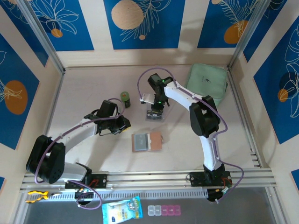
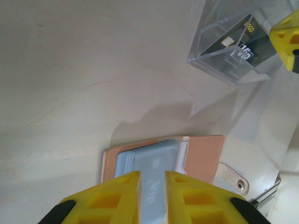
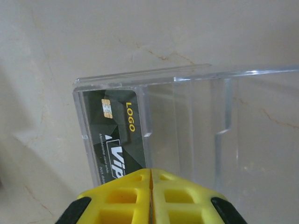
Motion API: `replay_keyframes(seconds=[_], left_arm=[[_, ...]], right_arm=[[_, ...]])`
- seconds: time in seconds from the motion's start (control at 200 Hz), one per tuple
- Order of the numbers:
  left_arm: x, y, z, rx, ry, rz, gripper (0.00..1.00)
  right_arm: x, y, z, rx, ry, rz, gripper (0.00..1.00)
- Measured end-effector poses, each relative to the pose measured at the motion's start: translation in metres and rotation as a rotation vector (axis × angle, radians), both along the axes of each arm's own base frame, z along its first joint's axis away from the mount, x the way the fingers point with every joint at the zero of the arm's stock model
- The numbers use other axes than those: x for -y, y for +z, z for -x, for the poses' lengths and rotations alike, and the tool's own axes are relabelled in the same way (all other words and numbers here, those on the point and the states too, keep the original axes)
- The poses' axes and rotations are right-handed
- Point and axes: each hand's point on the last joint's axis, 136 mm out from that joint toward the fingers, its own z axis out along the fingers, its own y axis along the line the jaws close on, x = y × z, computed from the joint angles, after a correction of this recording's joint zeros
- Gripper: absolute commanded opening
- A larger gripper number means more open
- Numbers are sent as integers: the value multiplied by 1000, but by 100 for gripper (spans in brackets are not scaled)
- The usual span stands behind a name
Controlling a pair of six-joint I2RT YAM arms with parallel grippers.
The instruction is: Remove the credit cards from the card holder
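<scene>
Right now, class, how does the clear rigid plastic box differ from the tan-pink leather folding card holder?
The clear plastic box is see-through; the tan-pink leather card holder is opaque. The box has upright walls; the holder lies opened flat. The box holds a dark card printed LOGO; the holder shows pale grey-blue pockets. Both rest on the pale table.

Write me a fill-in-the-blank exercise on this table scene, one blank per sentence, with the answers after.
1. The dark card in the clear box bears the yellow word ____.
2. The card holder lies ____ on the table.
3. The right gripper has its jaws ____.
4. The green case sits in the table's far ____ corner.

Missing words: LOGO; open; slightly open; right.
</scene>
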Motion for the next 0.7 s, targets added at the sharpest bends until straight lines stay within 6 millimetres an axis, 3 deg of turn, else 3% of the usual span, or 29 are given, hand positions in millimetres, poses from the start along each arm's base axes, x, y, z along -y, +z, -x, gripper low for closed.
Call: replay_keyframes(seconds=[0.225, 0.42, 0.565, 0.7], left_arm=[[0, 0, 0, -5, 5, 2, 21], [1, 1, 0, -1, 1, 10, 21], [3, 3, -1, 4, -4, 22, 21], [7, 1, -2, -2, -16, 38, 21]], right_arm=[[-1, 3, -6, 33, -2, -1, 16], [-4, 26, -13, 89, -50, -42, 18], [-9, 52, -11, 94, -228, -138, 18], [-6, 55, 7, 25, -485, -229, 18]])
